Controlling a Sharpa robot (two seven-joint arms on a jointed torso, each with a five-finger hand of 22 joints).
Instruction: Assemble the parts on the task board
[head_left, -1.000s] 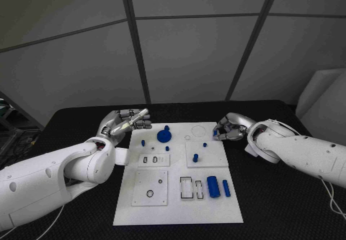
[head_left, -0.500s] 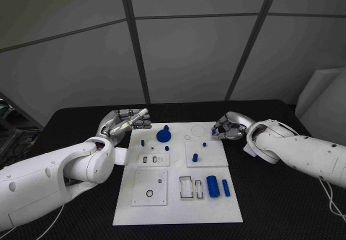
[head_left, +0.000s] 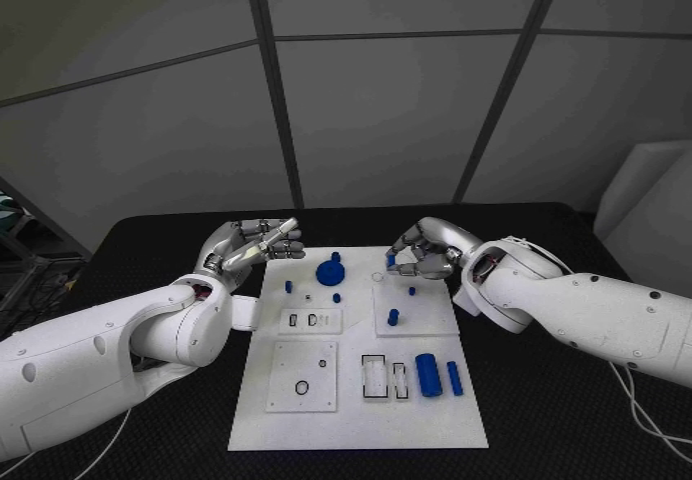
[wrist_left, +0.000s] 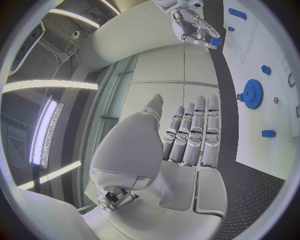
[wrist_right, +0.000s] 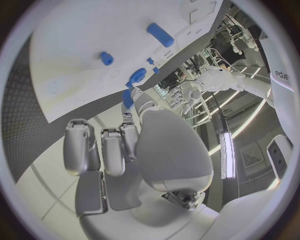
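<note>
**Right hand carries a small blue part over the far edge of the board**

The right hand (head_left: 415, 250) hangs above the far edge of the task board (head_left: 361, 420), its fingers curled around a small blue part (head_left: 389, 261) pinched at the fingertips. From the right wrist view the piece (wrist_right: 128, 98) looks like a short peg, its long axis running roughly along the fingers toward the board. I'd guess it is held at the tip so that one end stays free to go into a seat. Which seat I cannot tell, though a round outline (head_left: 378, 275) on the plate lies just beneath the hand.

The left hand (head_left: 253, 245) sits off the board's far left corner, above the black surface (head_left: 130, 250). It holds nothing, fingers laid straight and side by side, thumb apart; it reads as parked out of the way.

On the board, a blue gear (head_left: 330, 269) lies near the far edge, between the two hands, flat with its hub up. Small blue pegs stand near it: one (head_left: 287, 286) toward the left edge, one (head_left: 336, 297) just nearer than the gear, another (head_left: 411, 292) on the raised square plate at right, with a taller one (head_left: 392, 317) beside it. Closer in, a thick blue cylinder (head_left: 427, 374) and a thinner rod (head_left: 454, 377) lie side by side, long axes running near to far, next to two rectangular slots (head_left: 385, 378). These seem still waiting, so the job looks early to midway.
</note>
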